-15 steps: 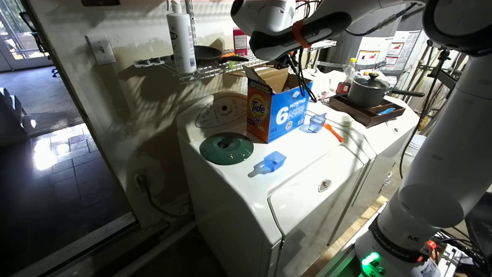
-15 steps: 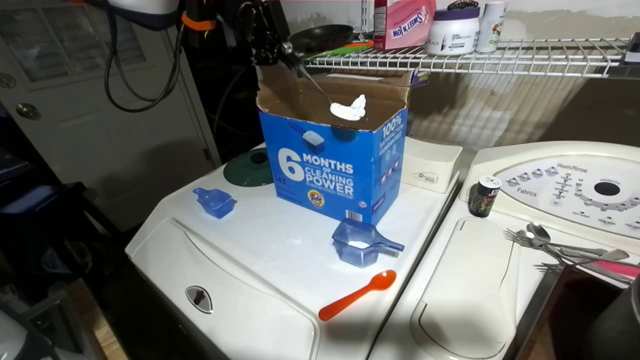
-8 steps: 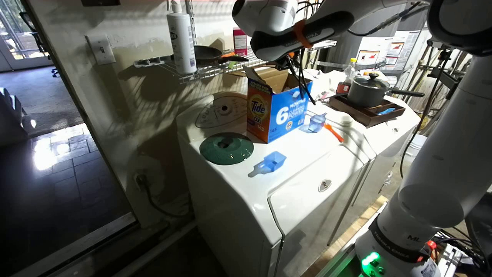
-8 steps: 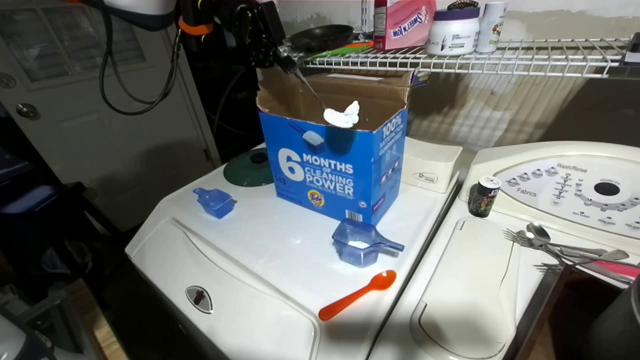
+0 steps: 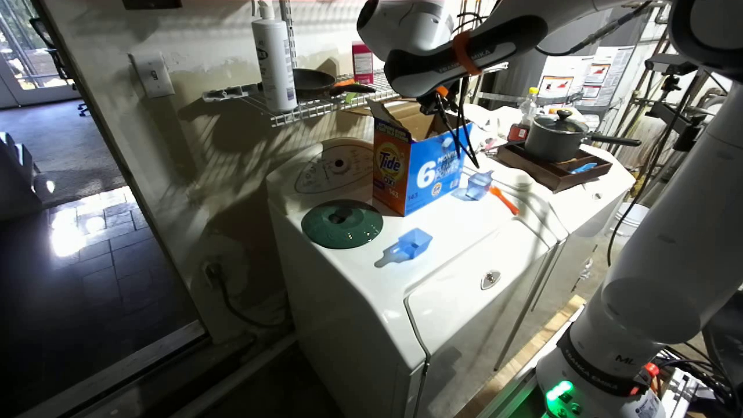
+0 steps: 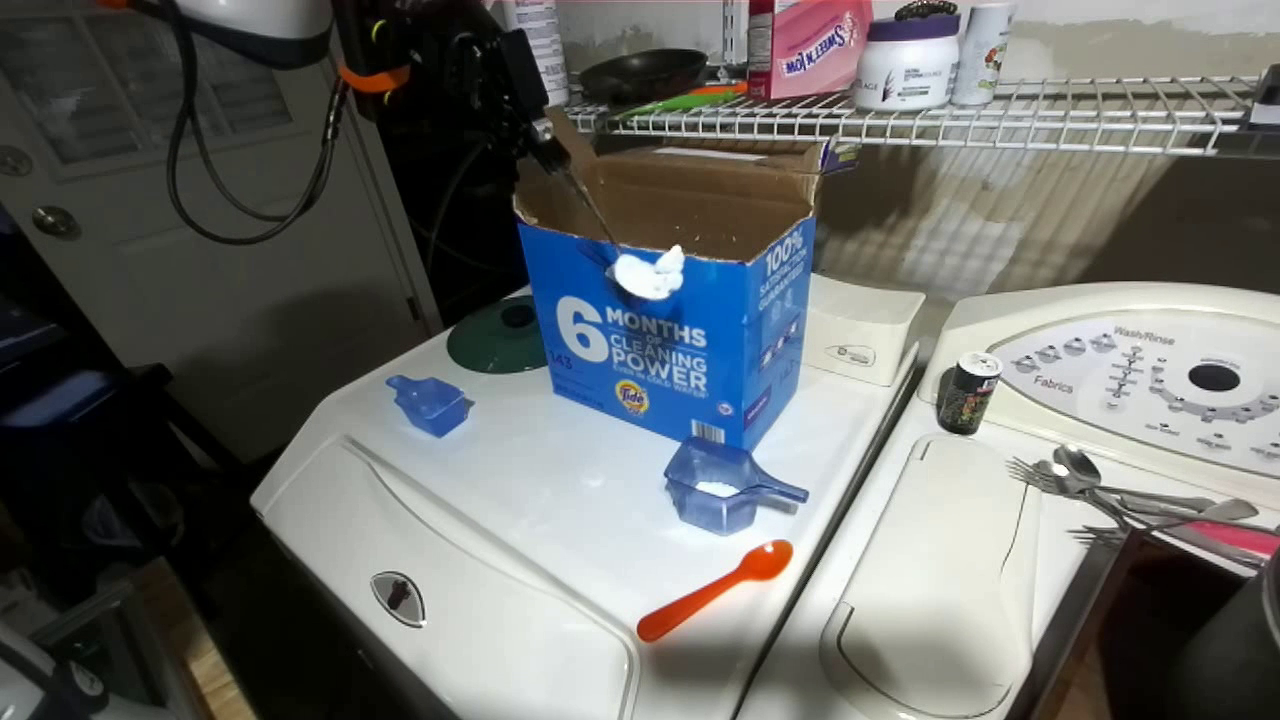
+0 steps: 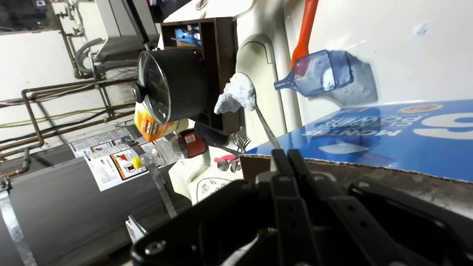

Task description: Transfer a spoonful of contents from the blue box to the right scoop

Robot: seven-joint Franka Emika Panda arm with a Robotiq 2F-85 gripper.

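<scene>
The open-topped blue box (image 6: 650, 320) stands on the white machine in both exterior views. My gripper (image 7: 285, 152) is shut on the handle of a metal spoon (image 7: 264, 123), above the box's front edge. White powder (image 6: 648, 276) heaps up in the spoon's bowl, which in an exterior view shows against the blue front panel, lower than the rim. To the right of the panel sits the right scoop (image 6: 715, 490), pale translucent blue, with some white powder (image 7: 328, 78) in it. The spoon is apart from that scoop. What the box contains is hidden.
An orange spoon (image 6: 715, 590) lies near the right scoop. A deeper blue scoop (image 6: 432, 404) and a green disc (image 5: 342, 223) are on the far side. A wire shelf (image 6: 1080, 120) runs behind the box. A pot (image 5: 554, 138) stands on a brown tray (image 5: 554, 180).
My gripper and the loaded spoon have moved down and towards the front of the box. The bowl has passed from over the opening to before the front panel. The scoops have not moved.
</scene>
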